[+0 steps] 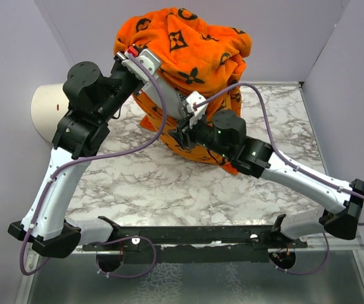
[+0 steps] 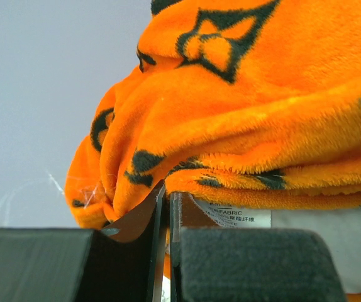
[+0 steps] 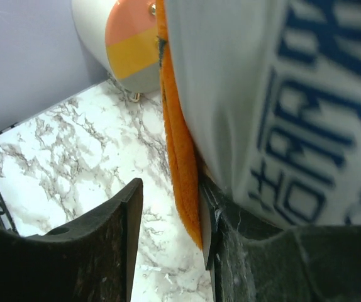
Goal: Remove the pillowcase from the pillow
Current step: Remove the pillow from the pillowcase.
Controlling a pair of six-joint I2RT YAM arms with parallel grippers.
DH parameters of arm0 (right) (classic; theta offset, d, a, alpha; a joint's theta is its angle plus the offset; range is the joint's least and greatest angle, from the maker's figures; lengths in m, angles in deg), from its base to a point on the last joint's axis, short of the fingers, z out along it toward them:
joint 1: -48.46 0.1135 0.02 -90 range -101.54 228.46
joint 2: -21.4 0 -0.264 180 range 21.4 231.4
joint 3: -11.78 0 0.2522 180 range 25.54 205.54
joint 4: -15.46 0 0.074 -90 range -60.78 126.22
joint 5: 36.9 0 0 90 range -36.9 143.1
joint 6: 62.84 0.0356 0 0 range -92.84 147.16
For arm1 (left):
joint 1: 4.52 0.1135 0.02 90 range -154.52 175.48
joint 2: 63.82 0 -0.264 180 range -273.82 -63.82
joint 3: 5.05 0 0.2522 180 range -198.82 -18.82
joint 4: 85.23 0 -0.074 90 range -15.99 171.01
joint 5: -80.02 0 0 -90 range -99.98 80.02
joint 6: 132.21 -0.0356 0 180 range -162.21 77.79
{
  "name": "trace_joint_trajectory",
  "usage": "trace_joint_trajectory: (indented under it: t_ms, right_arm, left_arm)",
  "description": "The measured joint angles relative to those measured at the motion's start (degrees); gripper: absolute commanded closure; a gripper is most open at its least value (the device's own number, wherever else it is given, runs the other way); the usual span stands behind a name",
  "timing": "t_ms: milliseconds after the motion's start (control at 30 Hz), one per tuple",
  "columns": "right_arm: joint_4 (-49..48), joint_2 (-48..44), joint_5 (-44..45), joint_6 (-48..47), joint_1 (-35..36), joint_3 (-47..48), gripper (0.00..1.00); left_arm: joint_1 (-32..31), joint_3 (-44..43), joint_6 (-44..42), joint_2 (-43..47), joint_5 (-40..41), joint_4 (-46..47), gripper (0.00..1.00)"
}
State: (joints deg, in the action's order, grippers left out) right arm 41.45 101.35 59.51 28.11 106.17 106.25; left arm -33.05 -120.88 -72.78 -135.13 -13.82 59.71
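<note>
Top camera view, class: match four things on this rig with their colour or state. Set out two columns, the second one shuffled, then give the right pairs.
1. pillowcase
2. table
3. cylinder
4. left gripper

A. cream, at the table's left side
B. shut on orange fabric
C. orange with black shapes
D. white marble with grey veins

Pairs: 1-C, 2-D, 3-A, 4-B

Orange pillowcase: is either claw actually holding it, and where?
The left gripper pinches a fold of the pillowcase at its left side; the right gripper stands open around its hanging edge.
</note>
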Motion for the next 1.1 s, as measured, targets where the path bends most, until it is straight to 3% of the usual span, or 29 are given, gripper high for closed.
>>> trace_joint_trajectory:
  t_ms: [200,333,433,633,800,1100]
  right_arm:
    - [-4.2,-6.8,1.5,7.0,-2.1,-8.6,0.6]
    - [-6.0,-8.2,-1.9,14.8,-9.5,-11.3,0.51]
    - [-6.6,-9.3,-4.2,19.9,-14.7,-12.8,0.38]
    - [-2.3,-8.8,-4.4,23.9,-16.2,-7.3,0.15]
    - [0.9,-7.1,-5.0,24.1,-17.0,0.5,0.02]
    - [2.9,-1.4,-6.4,20.2,-17.3,11.1,0.0]
  left_arm:
    - [-0.4,-2.9,0.8,-0.3,0.3,-1.6,1.0]
    - [-0.5,-5.1,1.8,-0.5,0.5,-4.2,1.0]
    - [-0.8,-6.4,3.0,-0.7,0.3,-6.4,1.0]
    - [-0.6,-7.8,6.6,-0.1,-1.2,-11.5,1.0]
    - [-0.1,-7.6,9.5,1.2,-3.3,-14.3,1.0]
    - [0.0,-7.6,11.4,1.3,-4.9,-15.0,1.0]
